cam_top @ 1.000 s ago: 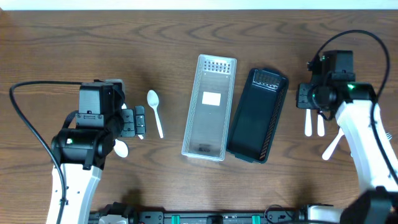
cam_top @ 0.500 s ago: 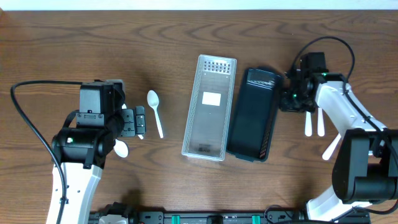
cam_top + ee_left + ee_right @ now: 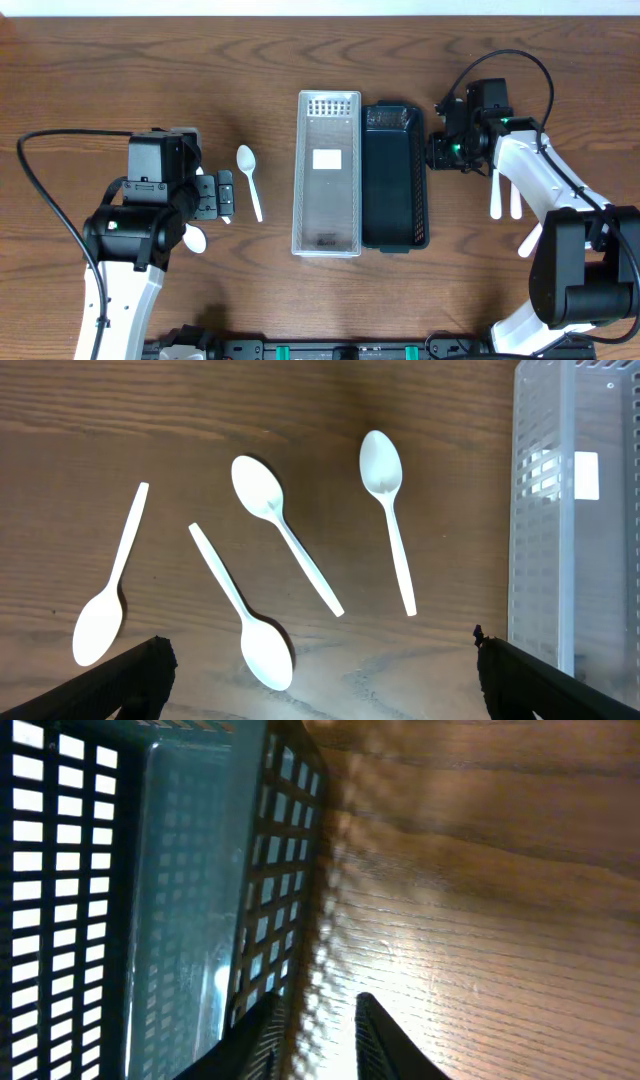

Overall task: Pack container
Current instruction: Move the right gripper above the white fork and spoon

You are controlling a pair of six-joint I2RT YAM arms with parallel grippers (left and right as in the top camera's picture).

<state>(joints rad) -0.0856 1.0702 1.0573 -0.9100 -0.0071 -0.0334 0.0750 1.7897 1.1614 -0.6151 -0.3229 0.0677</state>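
**Black basket against the clear one, right fingers at its wall**

From overhead: clear container (image 3: 327, 172) and black basket (image 3: 395, 178) side by side at the middle of the table (image 3: 90, 80), long walls touching. Right gripper (image 3: 438, 152) just at the basket's outer wall, near the upper corner in that view. Only in the right wrist view, the fingers (image 3: 262, 1032) themselves: close together, a narrow strip of wood between them, one finger over the lattice wall. Clamped on the rim or only pressed against it, cannot tell.

Left gripper (image 3: 320, 648) wide apart, tips at the two bottom corners of its own view, holding nothing, above four white spoons (image 3: 288, 548) scattered left of the clear container. Overhead giving only one whole spoon (image 3: 250, 182) and one bowl (image 3: 195, 239), the rest covered by the left arm. Right of the basket, three white utensils (image 3: 495, 196), upper ends hidden under the right arm, kind unclear
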